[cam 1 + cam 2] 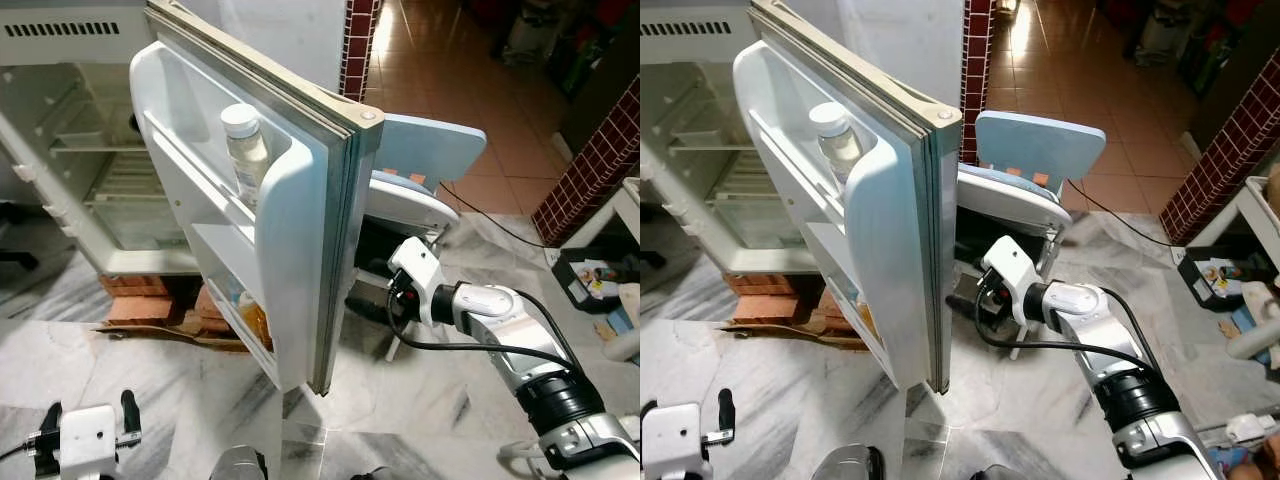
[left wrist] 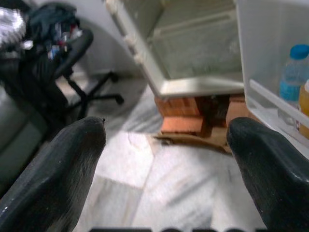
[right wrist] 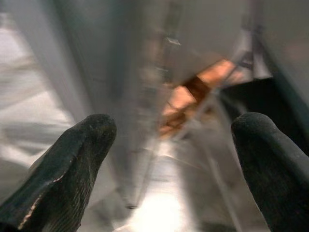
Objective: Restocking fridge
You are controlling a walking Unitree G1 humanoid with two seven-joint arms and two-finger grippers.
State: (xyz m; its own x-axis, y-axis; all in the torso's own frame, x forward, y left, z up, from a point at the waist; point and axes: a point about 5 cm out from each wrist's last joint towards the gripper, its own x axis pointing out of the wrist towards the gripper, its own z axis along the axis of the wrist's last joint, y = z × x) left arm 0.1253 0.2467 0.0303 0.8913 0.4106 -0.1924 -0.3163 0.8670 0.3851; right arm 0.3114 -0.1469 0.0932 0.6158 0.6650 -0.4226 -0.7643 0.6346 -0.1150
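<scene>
A: Door (image 1: 290,240) of the fridge (image 1: 80,160) stands half open before us in the left eye view. Its upper door shelf (image 1: 200,165) holds a white-capped bottle (image 1: 245,150), upright; low down we glimpse an orange bottle (image 1: 252,318).

B: Behind the door we see a pale blue chair (image 1: 425,150), and bricks (image 1: 145,295) under the cabinet. Our right gripper (image 1: 965,302) reaches behind the door's outer edge; our left gripper (image 1: 85,420) hangs low over the marble floor (image 1: 120,370), fingers apart.

A: In the left wrist view both fingers (image 2: 58,169) are spread, nothing between them. Beyond them the lower door shelf (image 2: 275,104) carries a blue-capped bottle (image 2: 294,70) beside the orange one (image 2: 304,104).

B: An office chair (image 2: 82,72) stands off to one side there.

A: The right wrist view is blurred, yet we see its fingers (image 3: 72,164) parted and empty, the door edge (image 3: 140,106) ahead between them.
</scene>
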